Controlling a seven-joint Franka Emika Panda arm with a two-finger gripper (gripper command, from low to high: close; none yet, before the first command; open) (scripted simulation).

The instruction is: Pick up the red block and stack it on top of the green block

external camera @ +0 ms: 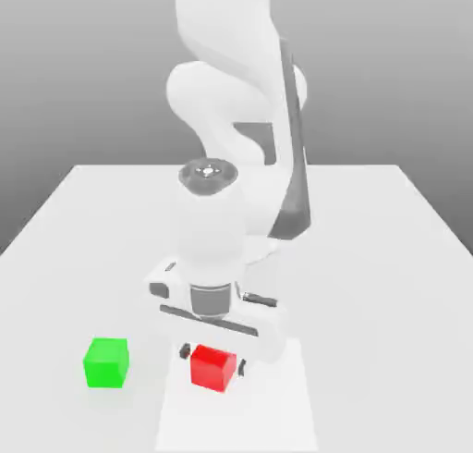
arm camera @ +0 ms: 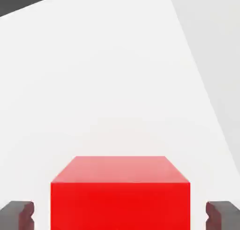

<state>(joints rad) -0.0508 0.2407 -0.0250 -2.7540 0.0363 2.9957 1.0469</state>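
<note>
The red block point(external camera: 213, 368) sits on the white tabletop point(external camera: 388, 285), near the front edge, with the gripper point(external camera: 213, 361) let down over it. In the exterior view a dark finger is seen on each side of the block, a little way off it. In the hand view the red block point(arm camera: 120, 194) is seen between the two dark fingertips point(arm camera: 18, 214), with a little gap showing on each side. The jaws are still open around the red block, and it is judged to be not yet gripped.

The green block point(external camera: 106, 362) stands apart, toward the exterior view's left, with bare tabletop between the two blocks.

The picking-up step is in hand. Next, the red block should be gripped, lifted straight up, carried over the green block, lined up and set down gently.

No writing, labels or brands can be read anywhere.
</note>
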